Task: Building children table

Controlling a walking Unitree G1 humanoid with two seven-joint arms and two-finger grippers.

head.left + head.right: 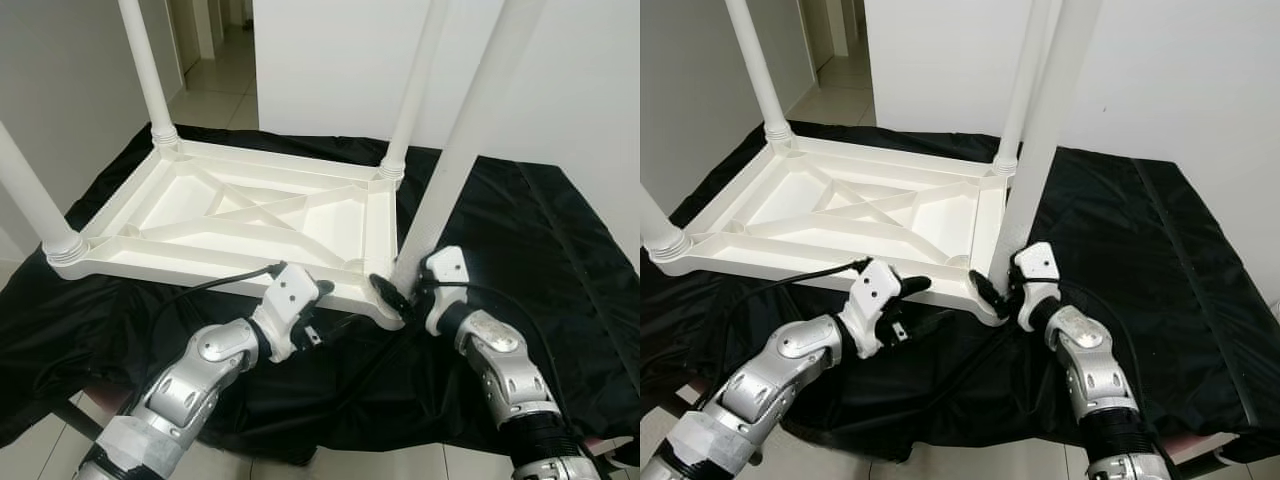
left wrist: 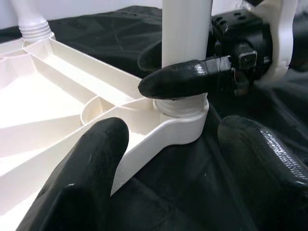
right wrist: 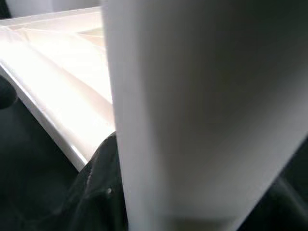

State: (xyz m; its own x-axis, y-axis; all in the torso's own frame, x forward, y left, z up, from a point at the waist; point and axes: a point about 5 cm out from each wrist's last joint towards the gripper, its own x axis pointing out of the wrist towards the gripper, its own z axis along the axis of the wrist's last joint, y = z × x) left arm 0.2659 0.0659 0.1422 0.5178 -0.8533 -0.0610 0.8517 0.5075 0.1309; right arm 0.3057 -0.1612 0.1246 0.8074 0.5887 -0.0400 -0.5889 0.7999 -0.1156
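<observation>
At the near corner, right gripper (image 1: 400, 292) clasps leg (image 1: 465, 140)

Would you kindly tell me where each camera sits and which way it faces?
Left eye, right eye: on the head, facing forward and down at the upturned table top on black cloth; both arms show.
Left wrist: looks along the open left claw at the near corner leg.
Right wrist: pressed against that leg, held by the right claw.
All share this leg.
</observation>
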